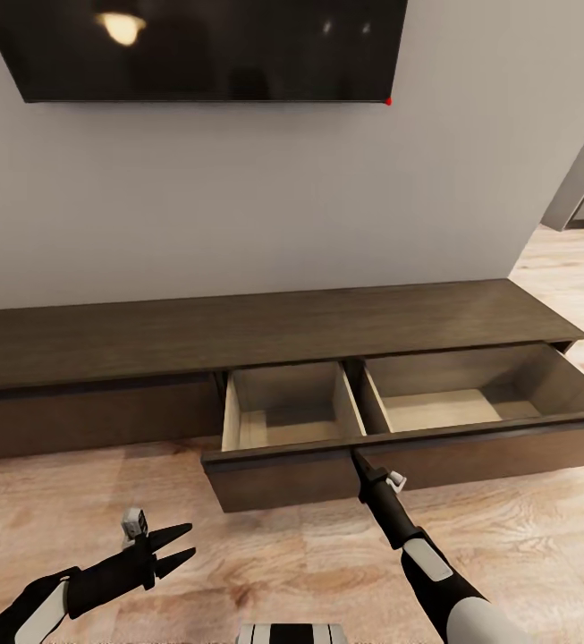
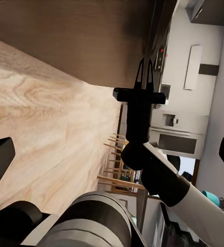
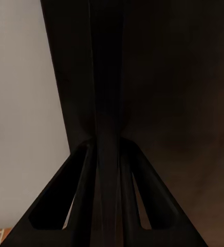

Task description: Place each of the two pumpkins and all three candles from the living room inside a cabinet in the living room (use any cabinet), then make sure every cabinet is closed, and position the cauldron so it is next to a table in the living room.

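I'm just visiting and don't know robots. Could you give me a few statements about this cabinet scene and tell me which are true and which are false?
1. The right-hand drawer of the cabinet is pulled open. True.
2. There are pumpkins inside the open drawer. False: both of its compartments look empty.
3. The right gripper is at the drawer's front edge. True; its fingers are shut on the front panel.
4. The left gripper is holding a candle. False: it is open and empty, above the wooden floor.
5. A dark screen hangs on the wall above the cabinet. True.
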{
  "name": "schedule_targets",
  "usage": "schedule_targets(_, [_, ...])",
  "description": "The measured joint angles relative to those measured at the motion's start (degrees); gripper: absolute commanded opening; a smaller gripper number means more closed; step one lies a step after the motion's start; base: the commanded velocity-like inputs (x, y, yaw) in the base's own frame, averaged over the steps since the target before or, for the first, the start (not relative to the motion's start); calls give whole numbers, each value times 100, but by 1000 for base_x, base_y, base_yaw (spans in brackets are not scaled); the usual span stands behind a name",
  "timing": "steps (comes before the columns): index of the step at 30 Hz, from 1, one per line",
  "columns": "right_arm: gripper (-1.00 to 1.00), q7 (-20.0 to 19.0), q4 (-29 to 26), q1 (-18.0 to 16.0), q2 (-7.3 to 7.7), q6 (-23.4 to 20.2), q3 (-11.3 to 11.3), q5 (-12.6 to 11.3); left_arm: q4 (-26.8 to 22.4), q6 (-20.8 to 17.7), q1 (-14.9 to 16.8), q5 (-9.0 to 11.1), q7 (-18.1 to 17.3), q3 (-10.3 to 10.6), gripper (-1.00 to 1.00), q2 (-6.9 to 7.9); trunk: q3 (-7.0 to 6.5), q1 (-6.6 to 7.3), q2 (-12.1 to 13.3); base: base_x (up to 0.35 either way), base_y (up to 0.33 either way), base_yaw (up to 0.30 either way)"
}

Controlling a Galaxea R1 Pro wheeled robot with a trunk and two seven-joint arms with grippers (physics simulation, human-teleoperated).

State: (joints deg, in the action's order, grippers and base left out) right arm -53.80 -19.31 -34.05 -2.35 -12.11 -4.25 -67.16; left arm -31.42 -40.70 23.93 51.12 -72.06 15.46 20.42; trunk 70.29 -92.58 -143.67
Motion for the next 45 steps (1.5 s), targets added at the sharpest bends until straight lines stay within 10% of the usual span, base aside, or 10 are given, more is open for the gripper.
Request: schedule_targets(45, [-100, 3, -9, 0, 19, 0, -2, 10, 0, 0, 0, 0, 0, 0, 100, 0, 0, 0, 0, -31, 0, 0])
